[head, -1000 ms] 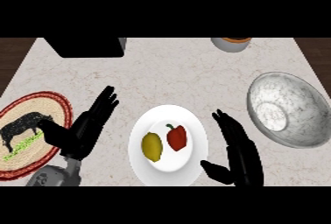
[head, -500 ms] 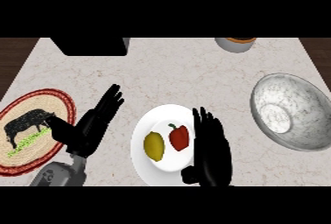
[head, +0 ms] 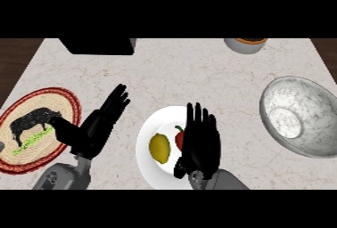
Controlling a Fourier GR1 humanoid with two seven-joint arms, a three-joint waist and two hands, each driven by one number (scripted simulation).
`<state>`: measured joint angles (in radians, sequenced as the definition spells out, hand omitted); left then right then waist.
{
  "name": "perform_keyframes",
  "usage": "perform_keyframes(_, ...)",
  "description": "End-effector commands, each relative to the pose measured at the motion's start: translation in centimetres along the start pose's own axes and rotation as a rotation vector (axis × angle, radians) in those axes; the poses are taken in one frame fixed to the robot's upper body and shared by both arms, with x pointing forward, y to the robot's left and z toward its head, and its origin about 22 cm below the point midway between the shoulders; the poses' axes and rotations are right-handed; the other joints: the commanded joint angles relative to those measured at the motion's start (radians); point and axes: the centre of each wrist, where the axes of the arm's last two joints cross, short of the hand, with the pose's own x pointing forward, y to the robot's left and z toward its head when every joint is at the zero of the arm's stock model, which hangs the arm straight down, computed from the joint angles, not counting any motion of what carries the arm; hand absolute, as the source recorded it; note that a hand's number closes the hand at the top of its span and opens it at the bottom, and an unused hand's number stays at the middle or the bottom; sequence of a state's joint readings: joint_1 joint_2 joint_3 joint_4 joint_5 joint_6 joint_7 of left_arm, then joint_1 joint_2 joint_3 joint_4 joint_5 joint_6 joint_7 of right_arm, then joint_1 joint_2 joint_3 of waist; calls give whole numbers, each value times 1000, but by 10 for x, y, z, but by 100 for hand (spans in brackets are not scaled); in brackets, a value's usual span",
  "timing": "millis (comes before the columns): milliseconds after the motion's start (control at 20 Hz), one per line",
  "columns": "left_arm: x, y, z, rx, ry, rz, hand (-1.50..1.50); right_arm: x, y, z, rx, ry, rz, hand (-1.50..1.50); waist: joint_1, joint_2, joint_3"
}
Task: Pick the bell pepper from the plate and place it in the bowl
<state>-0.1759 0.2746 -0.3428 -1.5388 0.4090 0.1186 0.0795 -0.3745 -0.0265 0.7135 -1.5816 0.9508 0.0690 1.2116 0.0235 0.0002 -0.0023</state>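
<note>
- Head view, far left: a round woven mat (head: 36,129) with a red rim lies on the counter (head: 197,75). It bears a black animal figure and a green streak; I can read no writing on it.
- My left hand (head: 95,127) sits just right of the mat, fingers straight and slightly spread, holding nothing.
- White plate (head: 148,138) comes next, carrying a yellow fruit (head: 160,148).
- Bell pepper (head: 179,139), red, lies on the plate just right of the yellow fruit, mostly hidden by my hand.
- My right hand (head: 201,142) is over the plate's right half, fingers straight and close together, covering part of the pepper, not curled round it.
- Marbled grey bowl (head: 299,116) stands well to the right.
- At the top edge: a black box (head: 99,45) at left, a small grey cup (head: 246,44) with an orange inside at right.
</note>
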Motion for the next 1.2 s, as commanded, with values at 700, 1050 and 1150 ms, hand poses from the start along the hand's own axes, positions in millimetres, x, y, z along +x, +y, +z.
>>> perform_keyframes(700, -11, -7, 1, 17, 14, 5, 0, 23, 21, -27, 141, 278, 136, -150, -7, 0, 2)
perform_keyframes(1050, 5, 20, -2, 5, 8, -7, 0, 15, 53, -24, 128, 290, 141, -150, -1, 1, 2)
perform_keyframes(1150, 1, -16, 2, -13, -5, 15, 0, 22, 37, -39, 133, 307, 129, -150, 3, -1, 2)
